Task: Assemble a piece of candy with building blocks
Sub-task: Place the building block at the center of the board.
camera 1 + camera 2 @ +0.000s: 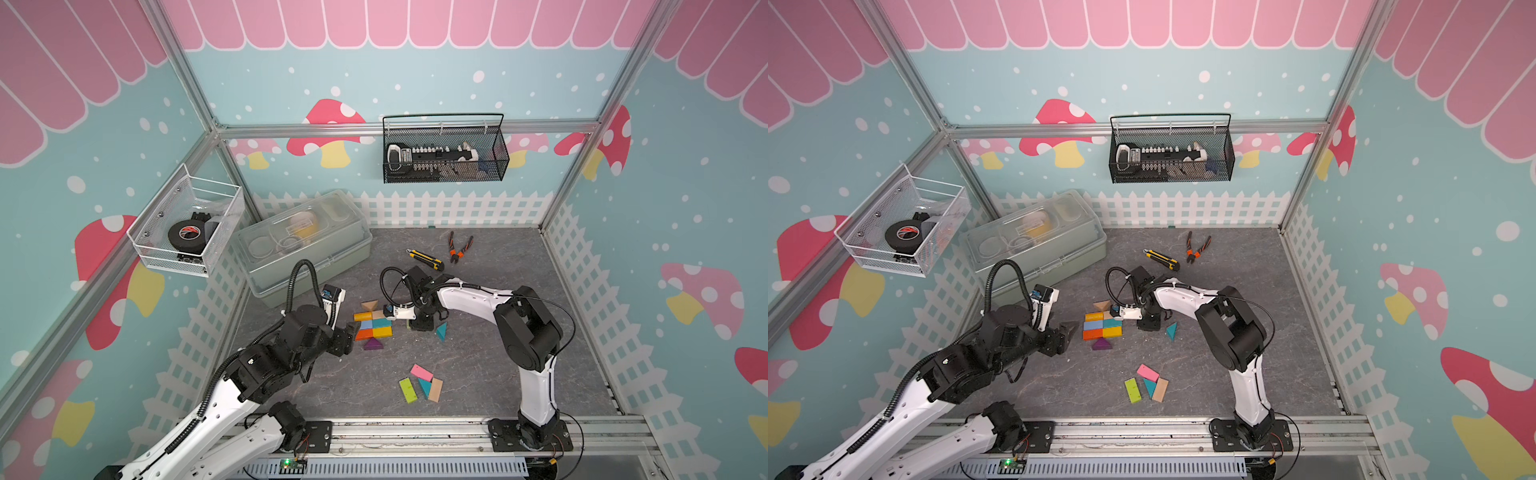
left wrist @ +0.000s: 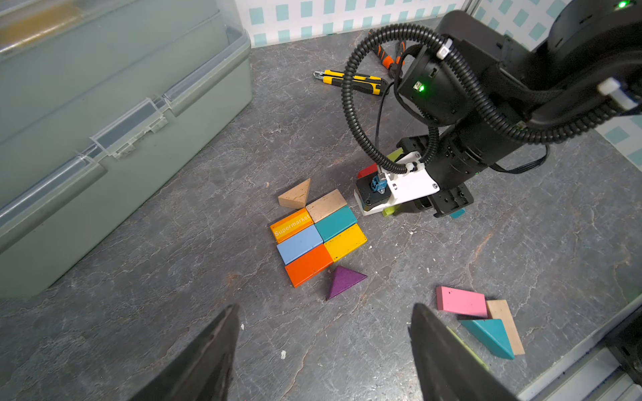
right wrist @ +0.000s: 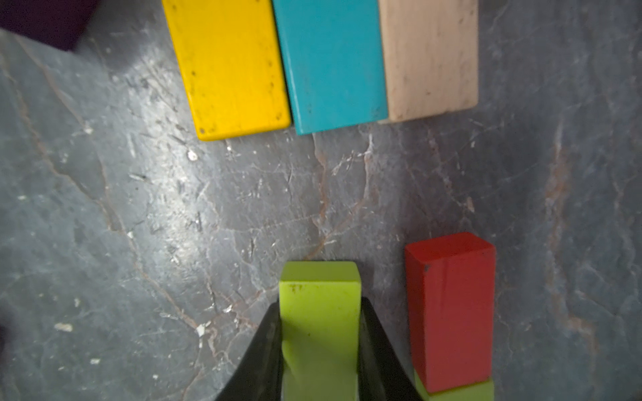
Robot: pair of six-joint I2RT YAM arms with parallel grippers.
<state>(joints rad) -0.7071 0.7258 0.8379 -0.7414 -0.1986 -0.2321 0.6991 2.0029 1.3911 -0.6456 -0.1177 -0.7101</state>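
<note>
Lime-green block (image 3: 319, 312) filled the near edge of the right wrist view, pinched on its two long sides by the right gripper (image 3: 319, 350), fingers (image 3: 267, 350) pressed flat against the paint. A red block (image 3: 450, 309) stood just beside it, apart from it, resting partly on another green piece. Ahead of the held block, across a bare strip of tabletop (image 3: 208, 215), lay the ends of the yellow block (image 3: 229, 69), teal block (image 3: 333, 66) and tan block (image 3: 429, 59), the right-hand column of the assembled grid (image 1: 372, 326). That grid was two columns of three, edges touching, with a tan wedge (image 2: 295, 196) at its far side and a purple wedge (image 2: 344, 279) at its near side. Left gripper (image 2: 323, 350) hung to the left of the grid, fingers spread wide and empty, the purple wedge lying ahead of the gap between them. Spare blocks (image 1: 422, 384) lay near the front rail, well apart from both arms; a teal wedge (image 1: 441, 331) sat just right of the right gripper. Judgement: the step in hand was carrying the green block toward the assembly. To do it well, keep the block level and low, line its long axis up with the intended slot, avoid brushing the red block on departure, and set it down without nudging the placed rows.
</note>
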